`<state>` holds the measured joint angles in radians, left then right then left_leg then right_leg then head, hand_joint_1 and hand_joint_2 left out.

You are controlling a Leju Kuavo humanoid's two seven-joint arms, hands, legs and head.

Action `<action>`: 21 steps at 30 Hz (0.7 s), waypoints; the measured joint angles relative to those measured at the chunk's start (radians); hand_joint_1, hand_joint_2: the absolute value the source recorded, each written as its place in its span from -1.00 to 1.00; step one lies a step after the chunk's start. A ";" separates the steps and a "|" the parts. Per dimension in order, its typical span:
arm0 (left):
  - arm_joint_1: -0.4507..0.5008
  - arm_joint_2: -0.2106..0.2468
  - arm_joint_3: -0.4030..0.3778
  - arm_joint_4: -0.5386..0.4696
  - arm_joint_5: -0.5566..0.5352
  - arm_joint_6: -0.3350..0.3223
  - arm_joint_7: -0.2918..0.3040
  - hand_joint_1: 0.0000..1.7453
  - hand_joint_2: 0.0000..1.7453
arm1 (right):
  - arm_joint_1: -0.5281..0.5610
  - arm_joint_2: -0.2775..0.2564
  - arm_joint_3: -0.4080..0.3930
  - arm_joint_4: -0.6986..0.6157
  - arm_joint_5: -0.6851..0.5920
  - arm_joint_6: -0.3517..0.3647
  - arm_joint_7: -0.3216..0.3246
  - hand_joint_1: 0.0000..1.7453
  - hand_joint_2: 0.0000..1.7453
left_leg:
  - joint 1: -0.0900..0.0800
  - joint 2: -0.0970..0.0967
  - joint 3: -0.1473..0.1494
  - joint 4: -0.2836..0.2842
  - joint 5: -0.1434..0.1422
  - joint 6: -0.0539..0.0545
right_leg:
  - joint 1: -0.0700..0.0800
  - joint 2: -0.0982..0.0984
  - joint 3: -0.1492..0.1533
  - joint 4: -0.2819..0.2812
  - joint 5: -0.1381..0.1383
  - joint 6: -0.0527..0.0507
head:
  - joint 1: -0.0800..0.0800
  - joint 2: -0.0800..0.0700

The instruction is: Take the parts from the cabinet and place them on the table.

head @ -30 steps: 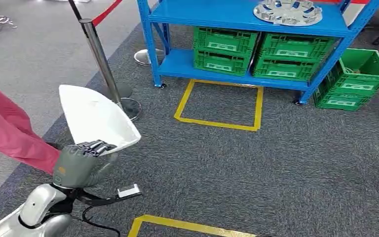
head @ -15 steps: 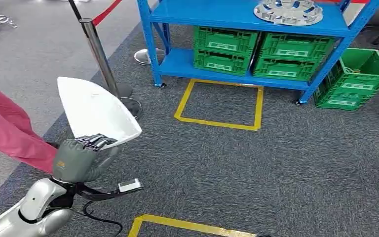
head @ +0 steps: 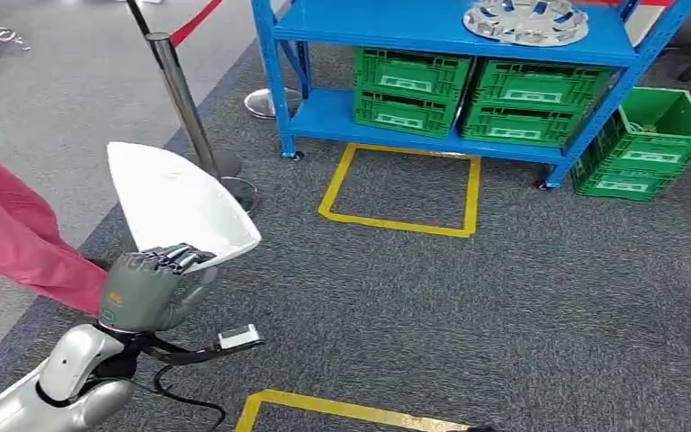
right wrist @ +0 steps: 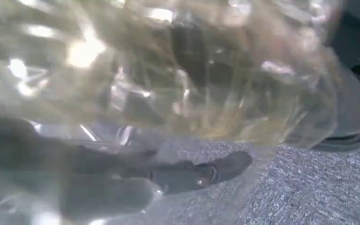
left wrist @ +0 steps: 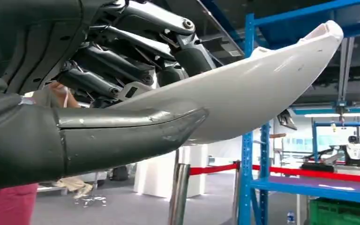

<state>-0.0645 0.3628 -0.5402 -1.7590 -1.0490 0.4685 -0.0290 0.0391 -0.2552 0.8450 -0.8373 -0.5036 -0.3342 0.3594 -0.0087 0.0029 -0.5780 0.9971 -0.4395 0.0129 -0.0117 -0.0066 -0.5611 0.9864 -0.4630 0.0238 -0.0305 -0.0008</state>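
Head view, lower left of the frame: the left hand [head: 148, 290] grips one end of a white curved panel [head: 175, 209], fingers over its rim and thumb [left wrist: 122, 136] pressed beneath, so the part sits cantilevered up and away from the hand. In the right wrist view the right hand [right wrist: 122, 183] lies behind a clear crinkled wrapping [right wrist: 178, 70]; whether it holds it cannot be told. Beyond the panel stand a stanchion post [head: 180, 99] and, at upper centre, the blue cabinet [head: 450, 36] with green crates [head: 411, 90] and a silver wheel cover [head: 526, 20]. A person's red-clad leg [head: 18, 238] occupies the left edge. Risk: the panel is held by one end only, so it may pivot or slip during carrying; its free tip could strike the post or the person.
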 joint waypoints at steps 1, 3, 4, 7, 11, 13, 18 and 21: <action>0.000 0.001 0.000 0.000 -0.002 0.002 0.000 1.00 1.00 | 0.000 0.000 0.001 0.000 0.001 0.000 0.000 -1.00 -1.00 | -0.004 -0.001 -0.004 0.008 -0.002 0.010 | -0.006 -0.001 0.003 -0.007 0.006 0.012 | -0.001 0.000; 0.000 0.002 0.001 -0.001 -0.005 0.005 0.000 1.00 1.00 | -0.001 0.000 0.002 0.000 0.003 0.000 0.001 -1.00 -1.00 | -0.003 -0.002 0.001 -0.013 0.009 0.023 | -0.001 -0.004 0.007 -0.016 0.011 0.020 | -0.001 0.000; 0.000 0.000 0.001 -0.003 -0.006 0.006 0.000 1.00 1.00 | -0.001 -0.002 0.002 -0.002 0.004 0.000 0.001 -1.00 -1.00 | 0.009 0.000 0.010 -0.033 0.024 0.024 | -0.001 -0.001 -0.005 -0.006 0.000 0.020 | 0.000 0.000; -0.006 0.000 0.001 -0.004 -0.008 0.004 0.002 1.00 1.00 | 0.000 -0.005 0.003 -0.008 0.011 -0.005 0.001 -1.00 -1.00 | 0.012 -0.010 0.002 -0.039 0.031 0.027 | -0.003 0.005 -0.078 0.174 -0.122 0.025 | 0.003 0.000; 0.007 -0.001 0.000 -0.003 -0.008 0.011 0.002 1.00 1.00 | 0.006 -0.010 0.008 -0.008 0.023 -0.008 0.001 -1.00 -1.00 | 0.021 -0.041 -0.011 -0.036 0.041 0.010 | -0.015 0.005 -0.083 0.226 -0.116 0.039 | 0.003 0.000; 0.011 -0.001 0.000 -0.001 -0.008 0.014 0.002 1.00 1.00 | 0.008 -0.012 0.010 -0.007 0.024 -0.007 0.001 -1.00 -1.00 | 0.030 -0.060 -0.016 -0.025 0.040 -0.007 | -0.029 0.034 0.024 0.041 -0.040 0.050 | 0.003 0.000; 0.009 -0.001 0.002 -0.002 -0.007 0.011 0.003 1.00 1.00 | 0.009 -0.012 0.015 -0.011 0.024 -0.009 0.019 -1.00 -1.00 | 0.032 -0.105 -0.038 -0.010 0.053 -0.047 | -0.023 0.049 0.046 0.019 -0.056 0.013 | 0.002 0.000; 0.009 0.001 0.002 -0.003 -0.007 0.003 0.010 1.00 1.00 | 0.011 -0.015 0.015 -0.031 0.024 -0.021 0.043 -1.00 -1.00 | 0.030 -0.026 -0.081 0.083 -0.020 -0.051 | -0.020 0.015 0.041 0.017 -0.048 -0.011 | -0.008 0.000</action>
<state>-0.0558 0.3635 -0.5383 -1.7617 -1.0559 0.4715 -0.0191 0.0503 -0.2701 0.8598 -0.8679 -0.4791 -0.3555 0.4021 0.0210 -0.0227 -0.6585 1.0801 -0.4595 -0.0384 -0.0315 0.0080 -0.5200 1.0032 -0.5109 0.0129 -0.0389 -0.0008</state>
